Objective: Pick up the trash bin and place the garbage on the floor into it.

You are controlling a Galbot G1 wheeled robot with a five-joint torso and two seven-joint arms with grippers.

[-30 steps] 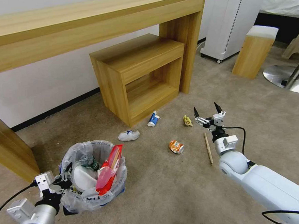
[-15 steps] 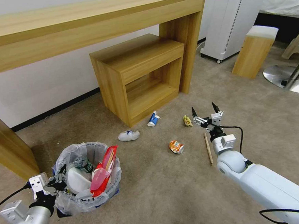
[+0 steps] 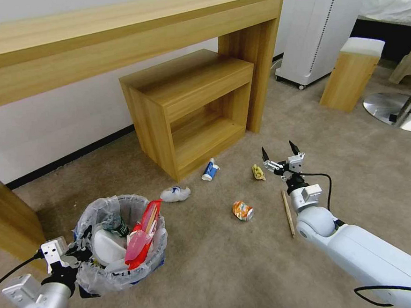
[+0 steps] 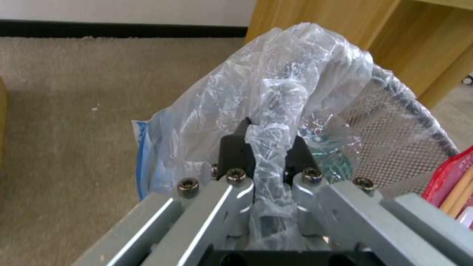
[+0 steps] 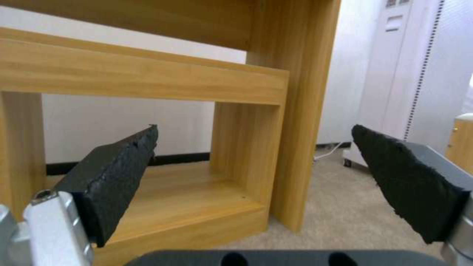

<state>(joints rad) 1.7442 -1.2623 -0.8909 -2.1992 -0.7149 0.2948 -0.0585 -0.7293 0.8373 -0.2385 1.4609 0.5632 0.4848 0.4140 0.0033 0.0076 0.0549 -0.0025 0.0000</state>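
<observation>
Trash bin (image 3: 120,242) sits at the lower left of the head view, and we've got our left gripper (image 3: 76,254) clamped on its bag-lined rim. It already holds a white slipper (image 3: 106,245) and red wrappers (image 3: 143,231). Scattered over the floor (image 3: 223,274) through the middle of the frame we see a crumpled white plastic bag, a blue-white carton (image 3: 210,169), a small yellow scrap (image 3: 258,172), a crushed orange can (image 3: 242,210) and a wooden stick (image 3: 288,212). Our right gripper (image 3: 280,155) hangs right of centre, jaws spread wide and empty, just beside the yellow scrap.

Over to the left wrist view: the jaws are closed tight on a fold of the clear liner at the rim of the trash bin (image 4: 394,122), mesh wall showing at the right of the frame.

Right wrist view: both black pads (image 5: 116,173) stand far apart, nothing between them, facing the small wooden shelf unit (image 5: 147,85).

We judge we're mid-collection. Next up, the right arm needs to drop onto a piece, likely the yellow scrap.

Against half a second ago, the whole scene has slid in frame, so our camera has moved; the bin and grippers hold roughly where they were.
</observation>
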